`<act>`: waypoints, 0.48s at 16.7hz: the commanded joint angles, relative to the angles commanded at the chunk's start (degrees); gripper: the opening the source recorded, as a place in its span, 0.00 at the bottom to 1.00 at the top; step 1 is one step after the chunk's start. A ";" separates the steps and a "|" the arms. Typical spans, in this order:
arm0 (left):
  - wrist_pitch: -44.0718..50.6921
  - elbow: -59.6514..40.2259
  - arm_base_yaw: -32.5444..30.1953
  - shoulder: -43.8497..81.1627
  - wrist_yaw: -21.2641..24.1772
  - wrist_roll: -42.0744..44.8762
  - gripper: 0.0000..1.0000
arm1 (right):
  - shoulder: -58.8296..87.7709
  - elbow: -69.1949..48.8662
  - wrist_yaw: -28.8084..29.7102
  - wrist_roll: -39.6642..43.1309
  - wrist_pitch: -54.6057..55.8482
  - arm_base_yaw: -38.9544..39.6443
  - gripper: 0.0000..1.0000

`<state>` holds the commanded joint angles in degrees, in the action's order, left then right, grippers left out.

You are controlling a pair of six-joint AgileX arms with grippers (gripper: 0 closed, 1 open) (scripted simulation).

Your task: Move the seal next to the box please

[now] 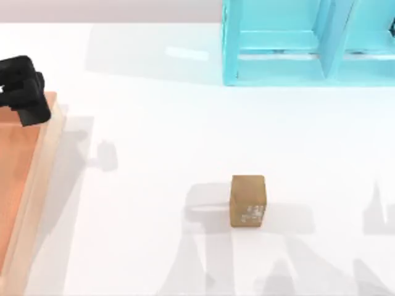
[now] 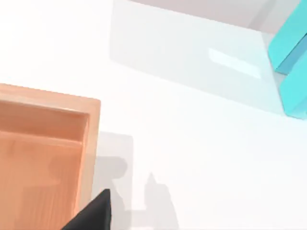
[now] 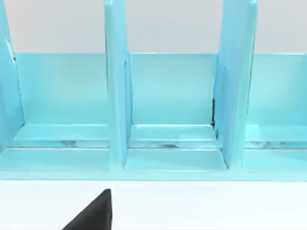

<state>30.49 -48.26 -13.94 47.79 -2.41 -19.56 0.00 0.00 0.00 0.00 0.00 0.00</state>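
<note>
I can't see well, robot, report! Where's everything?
Left gripper above box corner. Seal alone mid-table, untouched. Path to box open.

Golden-brown seal (image 1: 248,201) stands apparently upright, well apart from terracotta box (image 1: 37,185).

Small golden-brown block (image 1: 248,201) stood alone mid-surface, open white surface (image 1: 154,135) on every side. Shallow orange wooden tray (image 1: 43,160) lined the left edge, black left arm (image 1: 23,89) over its far corner. Turquoise shelf frame (image 1: 296,43) blocked the far right.
</note>
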 joint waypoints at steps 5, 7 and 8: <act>14.47 -30.12 -10.56 24.38 0.77 -11.81 1.00 | 0.00 0.00 0.00 0.00 0.00 0.00 1.00; 20.66 -41.41 -15.19 34.91 1.21 -16.01 1.00 | 0.00 0.00 0.00 0.00 0.00 0.00 1.00; 23.85 -46.66 -17.50 40.23 1.42 -17.92 1.00 | 0.00 0.00 0.00 0.00 0.00 0.00 1.00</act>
<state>54.35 -94.92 -31.44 88.02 -0.99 -37.48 0.00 0.00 0.00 0.00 0.00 0.00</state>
